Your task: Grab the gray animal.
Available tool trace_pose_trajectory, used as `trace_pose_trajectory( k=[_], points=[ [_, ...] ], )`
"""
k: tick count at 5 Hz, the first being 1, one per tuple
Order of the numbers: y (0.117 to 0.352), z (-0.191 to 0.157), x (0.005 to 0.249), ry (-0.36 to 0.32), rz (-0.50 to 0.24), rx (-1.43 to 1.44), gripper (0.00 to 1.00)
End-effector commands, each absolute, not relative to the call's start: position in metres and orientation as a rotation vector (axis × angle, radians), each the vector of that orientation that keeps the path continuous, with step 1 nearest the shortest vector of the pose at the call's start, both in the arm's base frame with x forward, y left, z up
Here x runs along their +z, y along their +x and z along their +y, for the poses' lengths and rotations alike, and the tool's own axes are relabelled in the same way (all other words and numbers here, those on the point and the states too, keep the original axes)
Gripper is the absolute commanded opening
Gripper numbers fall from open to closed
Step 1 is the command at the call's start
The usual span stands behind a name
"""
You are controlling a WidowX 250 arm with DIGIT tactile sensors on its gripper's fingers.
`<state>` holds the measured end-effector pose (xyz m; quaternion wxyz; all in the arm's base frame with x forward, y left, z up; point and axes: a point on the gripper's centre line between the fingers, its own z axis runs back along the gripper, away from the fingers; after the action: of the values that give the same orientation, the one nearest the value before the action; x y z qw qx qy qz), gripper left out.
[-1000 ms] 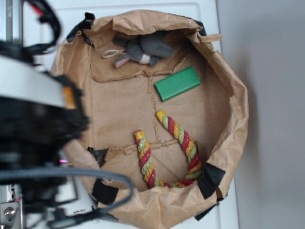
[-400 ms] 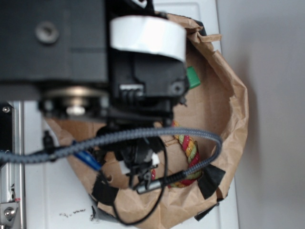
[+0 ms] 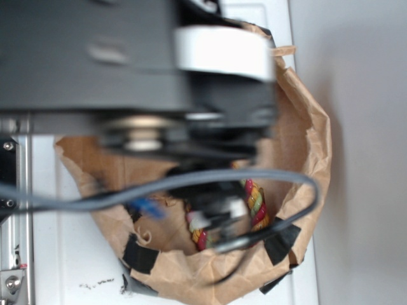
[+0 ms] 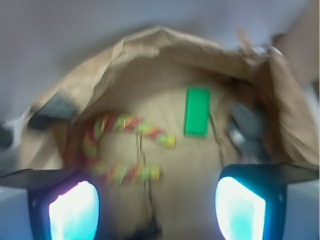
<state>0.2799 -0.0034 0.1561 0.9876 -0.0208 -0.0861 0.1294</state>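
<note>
Wrist view, though blurred, looks down into a brown paper bag (image 4: 150, 55) with the gripper (image 4: 157, 207) spread wide, its two glowing fingertips (image 4: 74, 210) at the lower corners and nothing between them. At about three o'clock from the frame's centre, the gray animal (image 4: 246, 127) lies against the bag wall, just beside the green block (image 4: 197, 111). A twisted rope (image 4: 122, 145) curls at nine o'clock. From the exterior camera, the blurred arm (image 3: 127, 63) hides most of the bag's inside.
</note>
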Motion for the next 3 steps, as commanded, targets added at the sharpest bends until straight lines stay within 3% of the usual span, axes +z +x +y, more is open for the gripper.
trace_pose_trajectory(
  k=[1,3],
  points=[
    [0.312,0.016,0.117,-0.051,-0.252,0.319,1.0],
    [0.326,0.051,0.081,0.027,-0.304,0.338,1.0]
  ],
)
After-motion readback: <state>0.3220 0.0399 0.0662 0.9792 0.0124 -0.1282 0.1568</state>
